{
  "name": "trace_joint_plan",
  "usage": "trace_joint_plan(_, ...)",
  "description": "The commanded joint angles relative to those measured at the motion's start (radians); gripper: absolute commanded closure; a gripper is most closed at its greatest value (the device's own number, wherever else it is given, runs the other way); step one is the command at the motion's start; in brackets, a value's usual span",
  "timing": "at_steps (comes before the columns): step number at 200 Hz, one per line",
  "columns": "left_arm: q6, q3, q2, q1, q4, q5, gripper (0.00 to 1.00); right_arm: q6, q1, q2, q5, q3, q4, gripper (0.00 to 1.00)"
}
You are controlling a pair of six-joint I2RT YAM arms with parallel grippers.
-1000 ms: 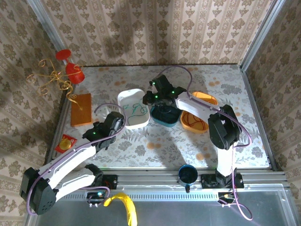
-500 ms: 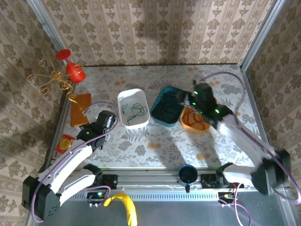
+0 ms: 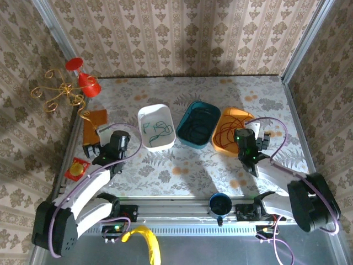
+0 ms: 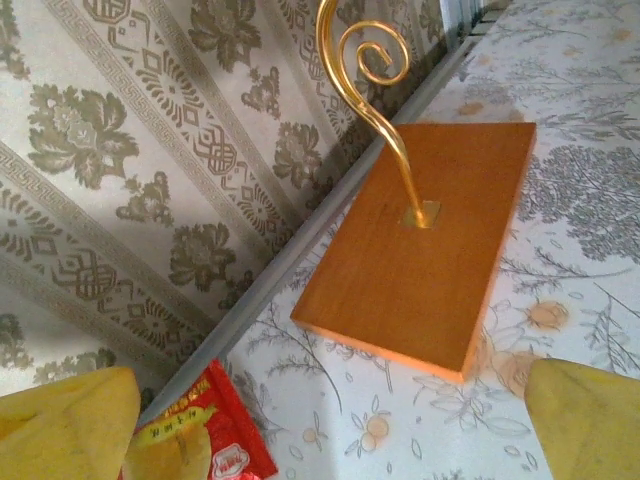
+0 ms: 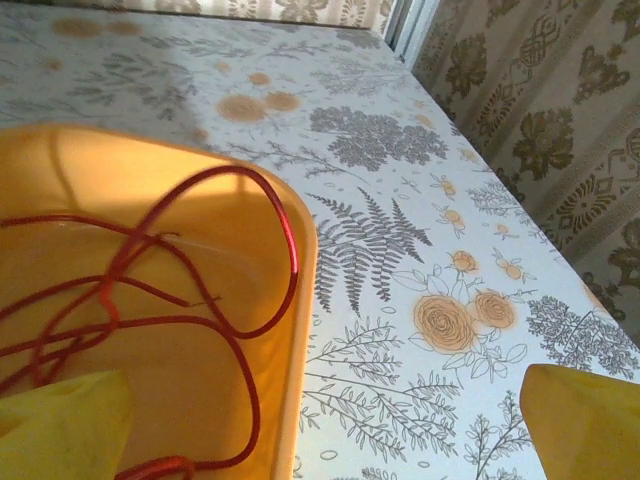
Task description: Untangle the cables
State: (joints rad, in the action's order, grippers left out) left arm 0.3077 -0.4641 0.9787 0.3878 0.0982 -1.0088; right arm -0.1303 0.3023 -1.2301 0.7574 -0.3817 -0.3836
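resting in orange tray [image 5: 300, 300], red cable [image 5: 105, 296] just beside spread right claw [image 5: 320, 430]; left claw [image 4: 330, 430] spread, well apart.

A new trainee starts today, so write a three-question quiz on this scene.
1. True or false: the green cable lies in the white tray.
2. Which tray holds the red cable? A: orange tray. B: purple tray. C: grey tray.
3. Fill in the blank: the left gripper and the right gripper are both ___.

Key: 1 true; 2 A; 3 open.
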Motion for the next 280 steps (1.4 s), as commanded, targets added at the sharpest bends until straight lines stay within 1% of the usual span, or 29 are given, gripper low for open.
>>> trace_joint_plan(1,-0.168,0.056,0.076,-0.040,-0.271,0.042,0.00,0.087,-0.029,-0.083,0.034,0.006,-0.303,0.00)
trace_joint_plan(13,-0.131,0.085,0.128,-0.074,-0.314,0.093,0.00,0.142,-0.062,-0.136,-0.039,0.018,-0.434,0.00)
trace_joint_plan(17,-0.157,0.095,0.142,-0.088,-0.357,0.112,0.00,0.149,-0.079,-0.150,-0.073,0.019,-0.468,0.00)
trace_joint_plan(19,-0.149,0.089,0.147,-0.093,-0.345,0.120,0.00,0.138,-0.090,-0.154,-0.089,0.020,-0.477,0.00)
trace_joint_plan(25,-0.131,0.071,0.156,-0.099,-0.309,0.151,0.00,0.098,-0.132,-0.194,-0.192,0.037,-0.513,0.00)
trace_joint_plan(34,-0.188,0.090,0.178,-0.107,-0.419,0.180,0.00,0.108,-0.188,-0.250,-0.363,0.066,-0.634,0.00)
trace_joint_plan(43,-0.217,0.101,0.191,-0.113,-0.493,0.229,0.00,0.112,-0.209,-0.248,-0.495,0.050,-0.560,0.00)
trace_joint_plan(50,-0.247,0.117,0.208,-0.125,-0.578,0.269,0.00,0.129,-0.223,-0.305,-0.565,0.054,-0.627,0.00)
trace_joint_plan(56,-0.261,0.122,0.224,-0.134,-0.622,0.297,0.00,0.134,-0.226,-0.333,-0.562,0.049,-0.682,0.00)
trace_joint_plan(68,-0.275,0.116,0.263,-0.165,-0.679,0.351,0.00,0.099,-0.247,-0.286,-0.570,0.002,-0.501,0.00)
trace_joint_plan(76,-0.278,0.108,0.290,-0.180,-0.710,0.367,0.00,0.079,-0.266,-0.309,-0.569,-0.007,-0.527,0.00)
trace_joint_plan(82,-0.284,0.105,0.310,-0.191,-0.747,0.381,0.00,0.066,-0.277,-0.298,-0.578,-0.011,-0.501,0.00)
trace_joint_plan(105,-0.304,0.094,0.392,-0.229,-0.878,0.439,0.00,0.060,-0.278,-0.293,-0.571,-0.004,-0.500,0.00)
trace_joint_plan(117,-0.327,0.073,0.432,-0.237,-0.886,0.456,0.00,0.059,-0.278,-0.297,-0.561,0.001,-0.517,0.00)
trace_joint_plan(124,-0.330,0.101,0.482,-0.254,-1.010,0.516,0.00,0.057,-0.278,-0.294,-0.558,0.001,-0.510,0.00)
trace_joint_plan(127,-0.362,0.116,0.521,-0.266,-1.104,0.544,0.00,0.057,-0.278,-0.295,-0.557,0.002,-0.516,0.00)
trace_joint_plan(130,-0.384,0.122,0.539,-0.269,-1.142,0.560,0.00,0.057,-0.278,-0.296,-0.557,0.002,-0.522,0.00)
trace_joint_plan(135,-0.384,0.105,0.517,-0.260,-1.049,0.589,0.00,0.056,-0.277,-0.295,-0.554,0.004,-0.519,0.00)
trace_joint_plan(140,-0.365,0.081,0.499,-0.263,-0.955,0.656,0.00,0.055,-0.276,-0.293,-0.550,0.005,-0.520,0.00)
trace_joint_plan(159,-0.367,0.120,0.606,-0.328,-1.162,0.781,0.00,0.061,-0.269,-0.296,-0.547,-0.008,-0.499,0.00)
trace_joint_plan(169,-0.330,0.089,0.568,-0.341,-1.017,0.809,0.00,0.072,-0.260,-0.300,-0.541,-0.012,-0.496,0.00)
trace_joint_plan(172,-0.326,0.082,0.568,-0.344,-1.010,0.811,0.00,0.073,-0.259,-0.298,-0.541,-0.011,-0.495,0.00)
trace_joint_plan(181,-0.349,0.097,0.592,-0.345,-1.091,0.810,0.00,0.074,-0.259,-0.299,-0.542,-0.013,-0.496,0.00)
trace_joint_plan(191,-0.334,0.089,0.577,-0.345,-1.046,0.812,0.00,0.074,-0.259,-0.298,-0.542,-0.013,-0.494,0.00)
trace_joint_plan(202,-0.346,0.095,0.589,-0.345,-1.084,0.808,0.00,0.074,-0.259,-0.298,-0.543,-0.013,-0.494,0.00)
trace_joint_plan(211,-0.336,0.091,0.580,-0.346,-1.058,0.811,0.00,0.075,-0.259,-0.300,-0.543,-0.015,-0.494,0.00)
trace_joint_plan(237,-0.346,0.094,0.586,-0.345,-1.074,0.809,0.00,0.074,-0.262,-0.302,-0.548,-0.021,-0.484,0.00)
trace_joint_plan(253,-0.344,0.093,0.584,-0.345,-1.071,0.809,0.00,0.067,-0.279,-0.304,-0.588,-0.029,-0.469,0.00)
trace_joint_plan(280,-0.344,0.093,0.585,-0.346,-1.069,0.809,0.00,0.075,-0.279,-0.300,-0.604,-0.018,-0.485,0.00)
